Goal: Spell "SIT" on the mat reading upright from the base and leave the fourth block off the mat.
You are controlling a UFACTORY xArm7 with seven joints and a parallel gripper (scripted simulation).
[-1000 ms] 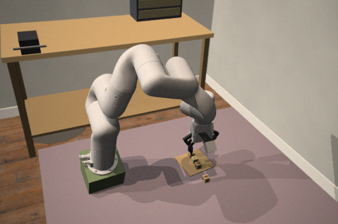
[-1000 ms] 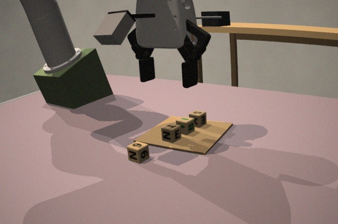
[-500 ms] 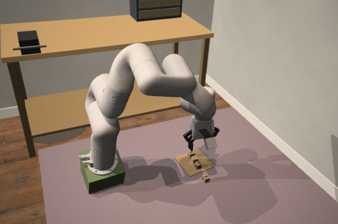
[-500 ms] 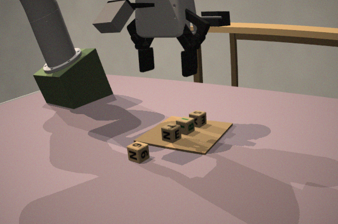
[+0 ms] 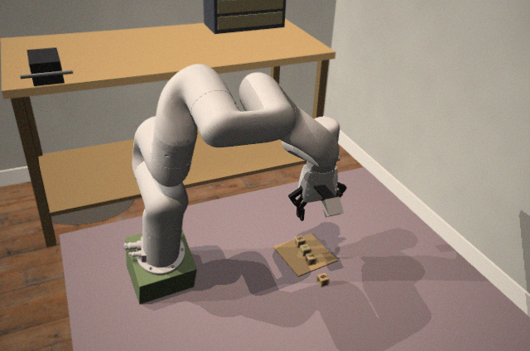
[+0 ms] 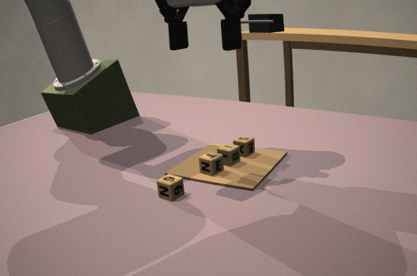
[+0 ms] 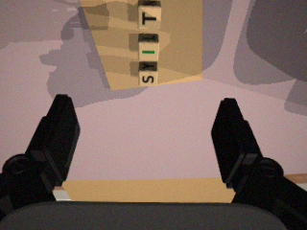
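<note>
Three blocks stand in a nearly straight row on the tan mat (image 5: 290, 257) (image 6: 260, 169) (image 7: 184, 53), small gaps between them: the S block (image 5: 299, 241) (image 6: 244, 146) (image 7: 148, 78), close to the mat's edge, its margin unclear; the green I block (image 5: 305, 249) (image 6: 229, 154) (image 7: 149, 51) in the middle; the T block (image 5: 310, 258) (image 6: 211, 163) (image 7: 149, 17). Seen from the base, the tops read S, I, T upright. The fourth block (image 5: 323, 279) (image 6: 170, 187), with 6 or 9 on top, lies off the mat. My gripper (image 6: 204, 49) (image 7: 146, 113) is open and empty, above and clear of the blocks.
The green base block (image 5: 166, 282) (image 6: 97, 105) bears the arm, to the left of the mat in the top view. A wooden workbench (image 5: 149, 56) with a drawer cabinet (image 5: 250, 0) and a black box (image 5: 45, 65) stands behind. A pale wall is on the right.
</note>
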